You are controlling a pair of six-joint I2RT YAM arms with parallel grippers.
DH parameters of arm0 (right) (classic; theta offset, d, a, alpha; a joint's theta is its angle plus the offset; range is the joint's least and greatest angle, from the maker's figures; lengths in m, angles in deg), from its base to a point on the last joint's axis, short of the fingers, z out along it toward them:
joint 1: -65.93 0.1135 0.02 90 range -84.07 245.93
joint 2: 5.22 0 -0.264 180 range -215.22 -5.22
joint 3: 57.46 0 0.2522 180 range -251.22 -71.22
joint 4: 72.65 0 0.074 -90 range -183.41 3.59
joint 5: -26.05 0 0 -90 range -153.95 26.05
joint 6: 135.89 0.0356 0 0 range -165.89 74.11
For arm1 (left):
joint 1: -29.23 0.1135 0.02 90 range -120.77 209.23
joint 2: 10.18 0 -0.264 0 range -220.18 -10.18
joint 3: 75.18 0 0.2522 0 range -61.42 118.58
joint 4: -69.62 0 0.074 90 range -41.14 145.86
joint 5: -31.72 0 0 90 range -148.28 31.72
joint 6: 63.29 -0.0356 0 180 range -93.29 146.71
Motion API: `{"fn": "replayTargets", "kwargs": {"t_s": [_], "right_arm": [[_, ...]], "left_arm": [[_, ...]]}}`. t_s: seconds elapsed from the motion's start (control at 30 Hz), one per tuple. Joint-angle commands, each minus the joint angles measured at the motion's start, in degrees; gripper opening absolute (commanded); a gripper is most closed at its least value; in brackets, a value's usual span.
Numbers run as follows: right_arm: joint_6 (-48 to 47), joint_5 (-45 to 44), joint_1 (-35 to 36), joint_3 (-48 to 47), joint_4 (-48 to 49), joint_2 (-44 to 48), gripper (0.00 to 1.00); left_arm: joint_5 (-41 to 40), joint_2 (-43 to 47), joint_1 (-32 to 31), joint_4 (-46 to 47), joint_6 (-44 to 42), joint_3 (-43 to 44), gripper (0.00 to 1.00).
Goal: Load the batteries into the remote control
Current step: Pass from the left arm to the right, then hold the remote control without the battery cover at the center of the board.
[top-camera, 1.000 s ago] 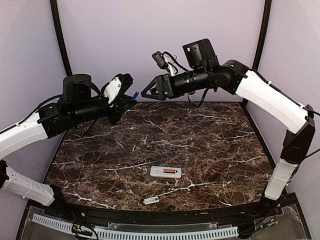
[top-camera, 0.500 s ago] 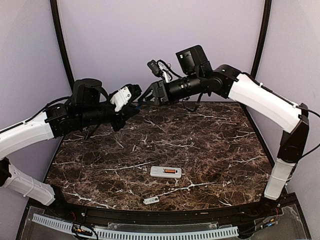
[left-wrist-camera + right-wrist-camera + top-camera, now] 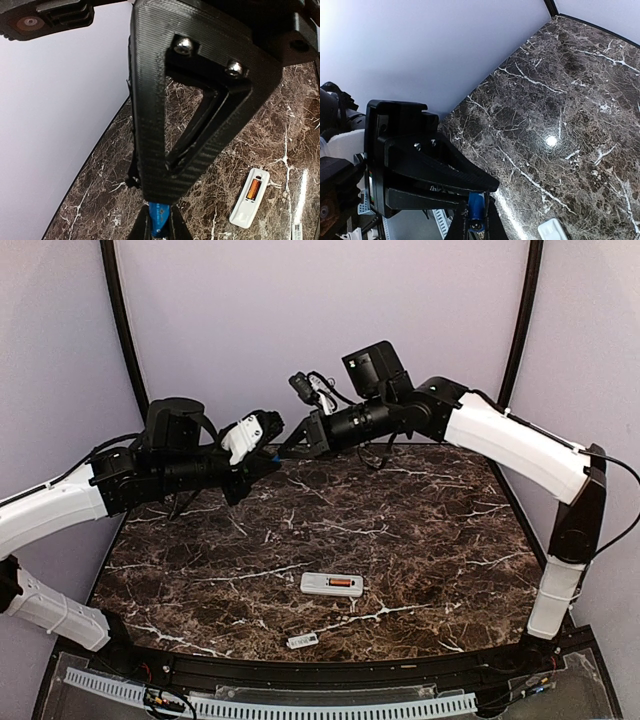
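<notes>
Pale lilac walls close in a dark brown marble-patterned desk (image 3: 430, 530) veined with white. Two black-and-white arms reach over its far edge and meet tip to tip high above it, the left arm (image 3: 60, 502) coming in from the left and the right arm (image 3: 510, 440) arching in from the right.

Near the front middle of the desk lies the slim white rectangular remote control (image 3: 332, 585), back side up with its compartment open. A small white rectangular battery cover (image 3: 302, 641) lies apart from it, closer to the front edge.

Inside the remote's compartment sits the thin orange-red battery (image 3: 253, 189). The thin blue battery (image 3: 159, 220) is in the air where the arms meet. The left fingers (image 3: 141, 231) are clenched on it, one on each side. The right fingers (image 3: 457, 232) also flank the same battery closely, but I cannot tell whether they are pressing on it.
</notes>
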Motion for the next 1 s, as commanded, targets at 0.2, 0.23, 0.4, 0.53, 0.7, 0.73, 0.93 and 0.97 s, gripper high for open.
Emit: {"fn": "replayTargets", "kwargs": {"t_s": [0.2, 0.23, 0.4, 0.53, 0.7, 0.73, 0.93, 0.97], "right_arm": [[1.3, -2.1, -0.8, 3.9, -0.9, 2.9, 0.0], [2.0, -2.1, -1.1, 5.4, -0.6, 3.7, 0.0], [6.0, -4.9, -2.8, 15.9, 1.2, 8.6, 0.0], [9.9, -7.0, -3.3, 29.1, 5.5, 13.5, 0.0], [13.7, -9.8, -3.3, 44.1, 12.7, 20.4, 0.0], [14.1, -10.5, -3.3, 46.6, 13.7, 21.6, 0.0], [15.6, -10.7, -3.3, 58.0, 23.5, 25.3, 0.0], [14.9, -11.0, -3.3, 58.7, 24.0, 25.3, 0.0]], "left_arm": [[3.8, 2.2, -0.2, -3.1, -1.0, -0.8, 0.54], [4.8, 2.5, -0.3, -4.3, -1.2, -1.4, 0.6], [9.1, 5.6, -0.3, -8.0, -1.2, -4.0, 0.79], [10.6, 5.6, -0.2, -12.4, 0.8, -4.8, 0.83], [12.9, 6.0, -0.2, -15.2, 4.8, -6.7, 0.76], [13.2, 6.1, -0.3, -15.8, 6.8, -6.8, 0.75], [16.9, 10.6, -1.1, -12.1, 16.0, -11.3, 0.71], [16.9, 11.3, -1.3, -10.6, 16.8, -12.0, 0.71]]}}
